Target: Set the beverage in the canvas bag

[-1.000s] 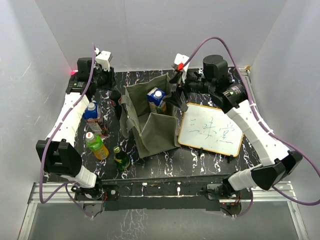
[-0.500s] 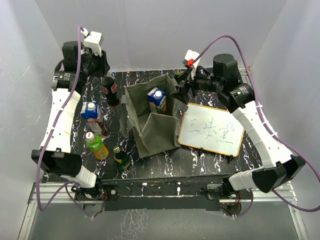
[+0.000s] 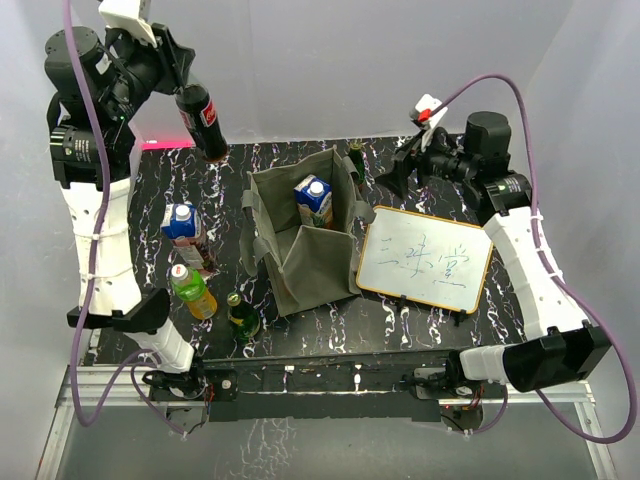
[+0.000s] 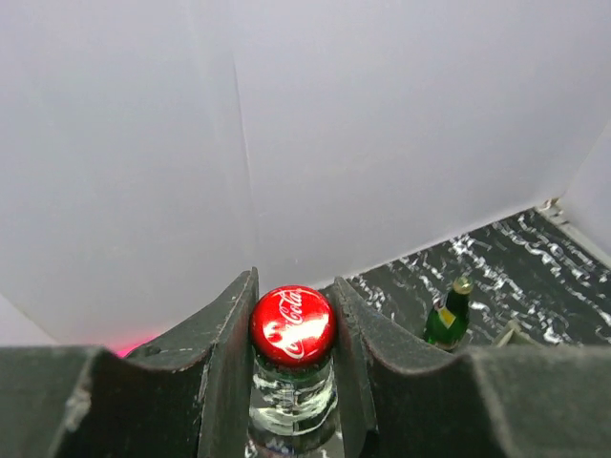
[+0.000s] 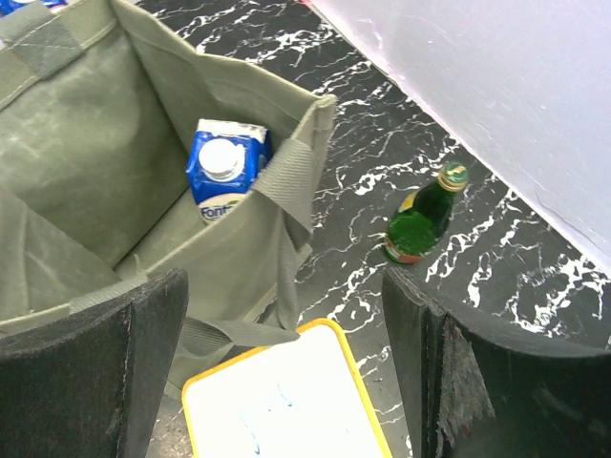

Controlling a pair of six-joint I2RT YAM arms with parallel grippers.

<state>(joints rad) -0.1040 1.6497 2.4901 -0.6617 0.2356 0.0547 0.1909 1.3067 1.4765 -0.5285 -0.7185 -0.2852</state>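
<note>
My left claw [image 4: 292, 367] is partly closed, its two dark fingers [image 4: 229, 363] pressed on either side of the neck of the cola bottle [image 4: 292, 324], just under the red cap. I hold it high off the worktop [image 4: 520, 262], body hanging down and tilted. The bag [image 3: 300, 262] stands open on the worktop, well below this claw and off to its right, with a blue carton [image 3: 314, 198] upright in its far compartment. My right claw [image 5: 286, 372] is spread wide and holds nothing; it touches nothing either. It hangs off to the right of the bag's far right corner, so the carton lies below and to the left between its fingers, and a bag strap runs down the cloth wall nearest it. A small green bottle [image 5: 420, 221] stands on the worktop just right of that corner, apart from the bag. A yellow-framed whiteboard [image 5: 277, 401] lies directly beneath this claw, its edge touching the bag's wall.
</note>
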